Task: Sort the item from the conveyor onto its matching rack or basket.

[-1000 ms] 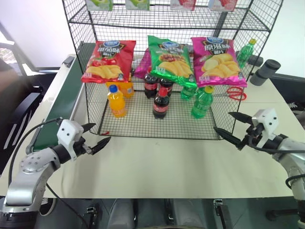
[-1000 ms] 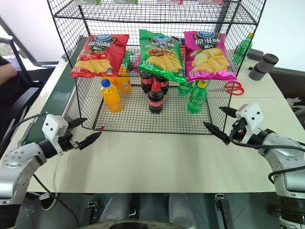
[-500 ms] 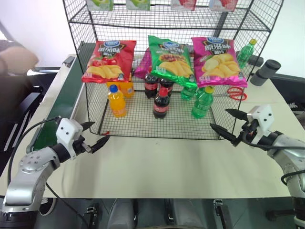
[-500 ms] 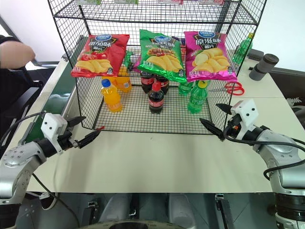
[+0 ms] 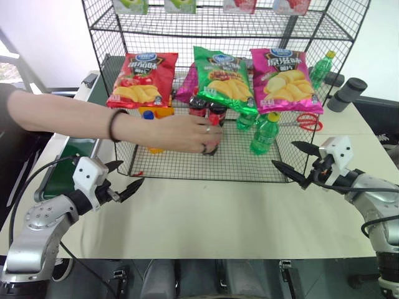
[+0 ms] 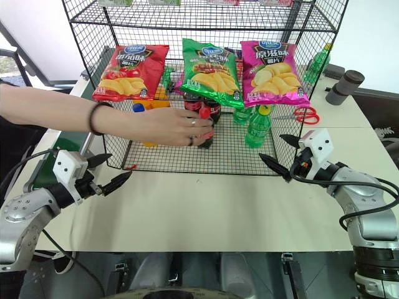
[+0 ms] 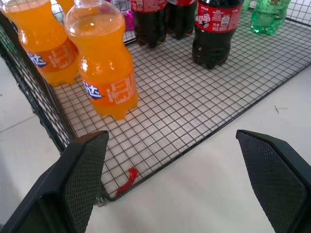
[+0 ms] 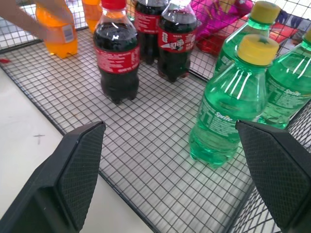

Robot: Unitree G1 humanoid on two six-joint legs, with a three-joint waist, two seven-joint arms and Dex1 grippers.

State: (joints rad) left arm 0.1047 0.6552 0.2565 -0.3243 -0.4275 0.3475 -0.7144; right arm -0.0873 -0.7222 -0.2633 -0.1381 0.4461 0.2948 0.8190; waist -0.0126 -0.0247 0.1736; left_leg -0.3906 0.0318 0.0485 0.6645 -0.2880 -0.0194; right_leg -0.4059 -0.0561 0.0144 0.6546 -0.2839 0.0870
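Here, in descending size: tabletop [image 5: 218, 212] carrying the black wire rack [image 5: 187, 162], green conveyor [image 5: 65, 163] along its left side, and a person's arm [image 5: 75, 118] reaching onto the lowest shelf, hand [image 5: 190, 132] at the front cola bottle [image 8: 116, 58] near the orange soda bottle [image 7: 104, 73]. Left fingers [image 5: 132, 188] and right fingers [image 5: 287, 172] spread wide, empty, hovering above the tabletop on either side of the rack's front. Sorting judged not yet begun: bottle standing in the rack, nothing grasped.

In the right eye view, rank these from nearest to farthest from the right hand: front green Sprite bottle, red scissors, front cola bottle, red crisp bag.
From the right hand, open beside the rack:
1. Front green Sprite bottle, on the rack floor's right side.
2. Red scissors, on the table behind the hand; close to the Sprite, hard to separate.
3. Front cola bottle, mid-rack, under a person's hand.
4. Red crisp bag, far left.
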